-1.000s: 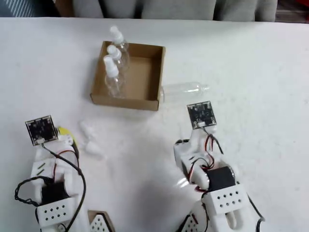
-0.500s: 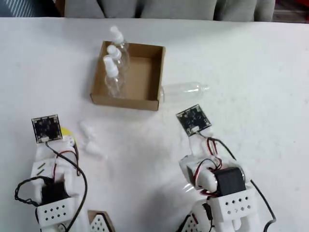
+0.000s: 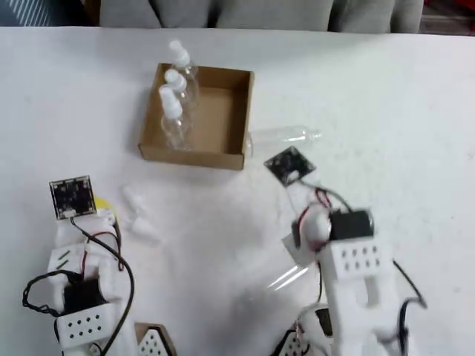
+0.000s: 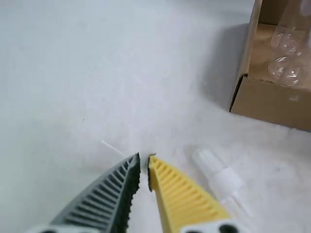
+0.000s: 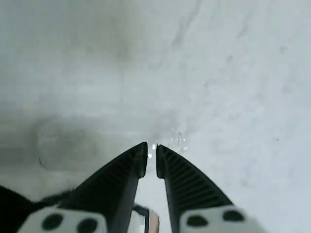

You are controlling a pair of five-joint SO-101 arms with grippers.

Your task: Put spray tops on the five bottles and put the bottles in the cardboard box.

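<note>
- Table (image 3: pixel 386 89): white, lightly scuffed surface, carrying everything listed; it is running back to a row of grey upholstered seats (image 3: pixel 260 11) beyond the far edge.
- Cardboard box (image 3: pixel 191 157): open-topped, sitting on the table, serving as the reference for all places below.
- Capped bottles (image 3: pixel 176 122): three clear ones with spray tops, standing upright in a line along the box's left wall.
- Uncapped bottle (image 3: pixel 286 137): clear, lying on its side on the table just beside the box's right wall, neck pointing away from the box.
- Loose spray tops (image 3: pixel 137 211): white, lying on the table in front of the box's left corner.
- Left gripper (image 4: pixel 144 165): hovering in front of the box, next to the loose tops; fingers pressed together, pinching nothing.
- Right gripper (image 5: pixel 151 155): hanging off the box's front right corner, close to the lying bottle; fingers pressed nearly together, nothing between them.
</note>
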